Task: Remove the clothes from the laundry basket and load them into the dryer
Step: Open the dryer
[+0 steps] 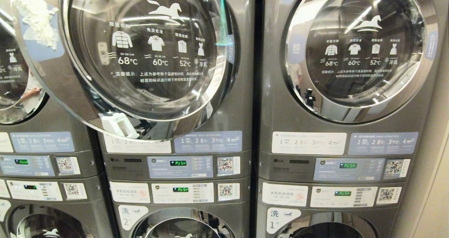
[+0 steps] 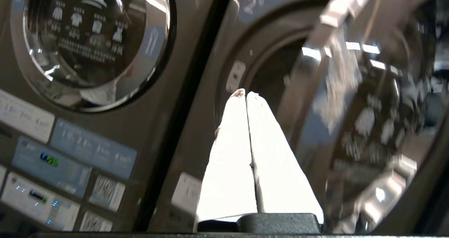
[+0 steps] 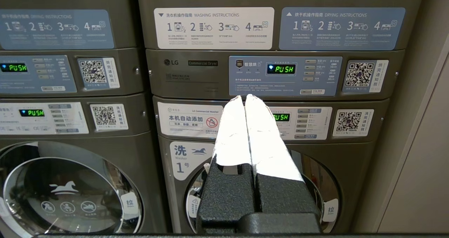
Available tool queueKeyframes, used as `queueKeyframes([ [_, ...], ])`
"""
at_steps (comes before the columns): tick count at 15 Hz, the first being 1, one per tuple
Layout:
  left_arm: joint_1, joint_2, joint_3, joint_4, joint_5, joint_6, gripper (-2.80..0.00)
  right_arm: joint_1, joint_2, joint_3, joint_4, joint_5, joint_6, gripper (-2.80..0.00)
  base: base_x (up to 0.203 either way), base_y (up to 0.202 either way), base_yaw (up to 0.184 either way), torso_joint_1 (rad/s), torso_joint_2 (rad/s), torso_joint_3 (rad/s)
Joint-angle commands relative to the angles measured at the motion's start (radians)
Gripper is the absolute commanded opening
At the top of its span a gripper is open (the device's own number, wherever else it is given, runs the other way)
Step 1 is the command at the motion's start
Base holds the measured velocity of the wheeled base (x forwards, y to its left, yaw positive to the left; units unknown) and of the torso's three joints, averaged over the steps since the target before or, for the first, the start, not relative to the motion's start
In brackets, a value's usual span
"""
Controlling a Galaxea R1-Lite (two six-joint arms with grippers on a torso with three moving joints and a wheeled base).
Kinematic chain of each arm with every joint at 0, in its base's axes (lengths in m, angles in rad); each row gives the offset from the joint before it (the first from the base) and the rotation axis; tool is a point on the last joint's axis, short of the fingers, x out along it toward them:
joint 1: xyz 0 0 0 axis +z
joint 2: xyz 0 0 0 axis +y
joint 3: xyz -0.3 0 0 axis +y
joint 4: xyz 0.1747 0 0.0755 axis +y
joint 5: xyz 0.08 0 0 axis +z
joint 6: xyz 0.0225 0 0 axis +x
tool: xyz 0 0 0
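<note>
Grey dryer with a chrome-ringed dark door bearing white icons; green display at 6 o'clock; 2 white-fingered grippers on black bases.

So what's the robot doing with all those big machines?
It is standing at a wall of stacked laundry machines. The middle dryer's door hangs open, while the dryer door on the right is shut. The left tool is shut and empty, pointing up at the open dryer's opening. The right tool is also shut and empty, facing the control panels. No clothes or basket are in sight, so no loading shows yet.
</note>
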Motion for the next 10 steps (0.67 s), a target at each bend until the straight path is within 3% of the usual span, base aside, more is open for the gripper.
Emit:
queueKeyframes([
  [1, 0.088, 0.226, -0.081, -0.083, -0.075, -0.035, -2.80, 0.000, 0.000, 0.000, 0.000, 0.000, 0.001, -2.80, 0.000, 0.000, 0.000, 0.000, 0.00, 0.000],
  [3, 0.162, 0.256, -0.103, -0.121, -0.280, -0.103, -2.80, 0.000, 0.000, 0.000, 0.000, 0.000, 0.000, -2.80, 0.000, 0.000, 0.000, 0.000, 0.00, 0.000],
  [5, 0.229, 0.290, -0.109, -0.149, -0.442, -0.204, -2.80, 0.000, 0.000, 0.000, 0.000, 0.000, 0.001, -2.80, 0.000, 0.000, 0.000, 0.000, 0.00, 0.000],
  [9, 0.359, 0.454, -0.154, -0.309, -0.627, -0.258, -2.80, 0.000, 0.000, 0.000, 0.000, 0.000, 0.001, -2.80, 0.000, 0.000, 0.000, 0.000, 0.00, 0.000],
  [10, 0.370, 0.472, -0.170, -0.326, -0.701, -0.261, -2.80, 0.000, 0.000, 0.000, 0.000, 0.000, 0.000, -2.80, 0.000, 0.000, 0.000, 0.000, 0.00, 0.000],
])
